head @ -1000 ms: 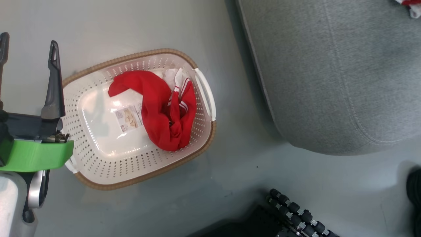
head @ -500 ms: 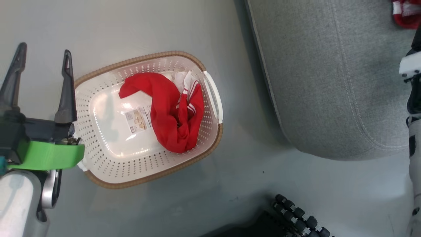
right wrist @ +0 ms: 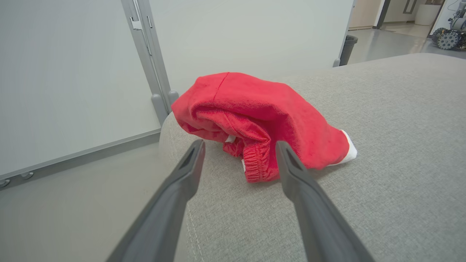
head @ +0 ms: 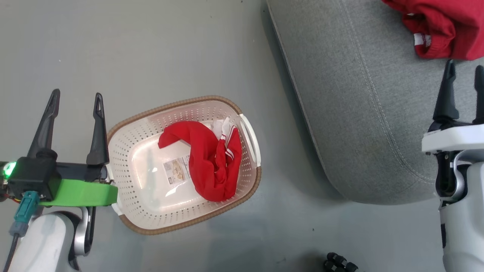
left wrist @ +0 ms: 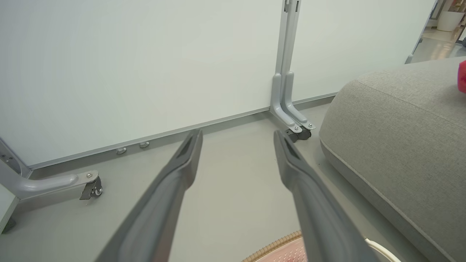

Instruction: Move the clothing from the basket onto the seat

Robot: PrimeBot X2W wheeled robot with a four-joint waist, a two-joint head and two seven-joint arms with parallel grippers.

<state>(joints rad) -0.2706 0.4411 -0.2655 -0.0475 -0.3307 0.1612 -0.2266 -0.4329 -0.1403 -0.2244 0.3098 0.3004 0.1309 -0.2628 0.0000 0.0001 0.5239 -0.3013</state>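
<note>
A grey floor (head: pixel 151 56) was seen, backed by a white partition panel (left wrist: pixel 145 65). The right gripper (head: pixel 464 67) was held spread wide with nothing clasped, poised over the seat (head: pixel 359 94). Just beyond its fingertips a red garment (right wrist: pixel 262 116) was found crumpled on the seat, toward the far side, clear of both fingers. And on the other side, the left gripper (head: pixel 77 93) was likewise held agape and empty, over the floor just beside the basket (head: pixel 181 104). Inside, a second red garment (head: pixel 210 166) was heaped against the basket's right end by the white handle, overlapping the paper label (head: pixel 176 170). The basket was set on the floor near the seat, not touching it.
</note>
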